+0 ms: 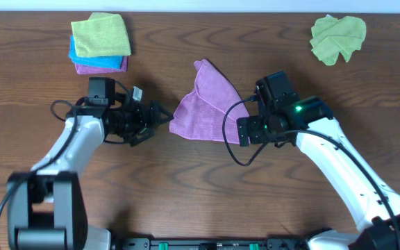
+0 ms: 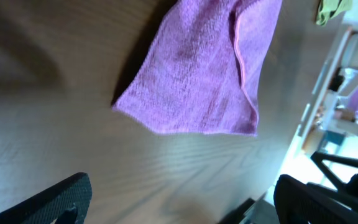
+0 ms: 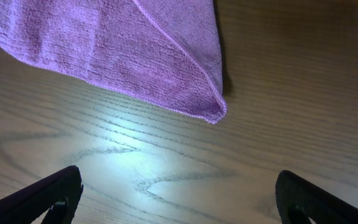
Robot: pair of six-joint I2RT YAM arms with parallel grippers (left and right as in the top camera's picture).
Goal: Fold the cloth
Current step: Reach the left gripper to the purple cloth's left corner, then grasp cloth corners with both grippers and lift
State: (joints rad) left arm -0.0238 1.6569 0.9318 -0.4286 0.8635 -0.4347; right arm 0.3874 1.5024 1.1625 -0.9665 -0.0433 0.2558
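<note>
Centrally, purple cloth (image 1: pixel 205 105) lies between left tool (image 1: pixel 164 117) and right tool (image 1: pixel 240 130), both apart.

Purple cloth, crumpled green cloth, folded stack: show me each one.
purple cloth (image 1: pixel 207 107), overhead view, middle of fabric.
crumpled green cloth (image 1: pixel 337 38), overhead view, its centre.
folded stack (image 1: pixel 101 35), overhead view, top green layer.

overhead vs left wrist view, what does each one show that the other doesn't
Only overhead: the stack of folded cloths at the far left, and the purple cloth in full outline. Only left wrist: the hem up close, one layer lying over another, and a blurred room past the table edge. Both: the purple cloth lying on the table, the open left claw short of it, and the green cloth.
</note>
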